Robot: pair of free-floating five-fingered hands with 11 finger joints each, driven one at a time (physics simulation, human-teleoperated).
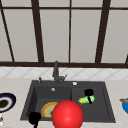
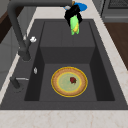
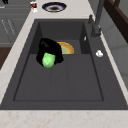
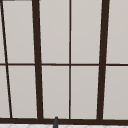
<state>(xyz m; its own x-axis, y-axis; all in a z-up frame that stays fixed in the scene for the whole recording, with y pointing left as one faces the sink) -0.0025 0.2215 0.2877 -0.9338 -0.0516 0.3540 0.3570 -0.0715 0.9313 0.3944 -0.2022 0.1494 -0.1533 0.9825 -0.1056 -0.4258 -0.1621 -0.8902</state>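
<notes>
My right hand (image 1: 88, 93) hangs over the sink's right basin (image 1: 97, 110), fingers curled round a green and yellow item (image 1: 86, 100) that lies roughly level. From the left side the same hand (image 2: 72, 13) grips the green item (image 2: 74, 25) above the far basin. The right side view has this hand (image 3: 50, 50) wrapped over the green item (image 3: 48, 60). My left hand (image 1: 34, 118) floats at the sink's front left corner. An orange and yellow plate (image 2: 69, 81) lies flat in the left basin with a small red bit (image 2: 73, 80) on it.
A big red ball (image 1: 67, 114) sits low in the front view, covering part of the plate (image 1: 48, 109). A dark faucet (image 1: 56, 72) rises behind the sink. A dark blue plate (image 1: 6, 101) rests on the left counter, a blue bowl (image 1: 125, 105) on the right.
</notes>
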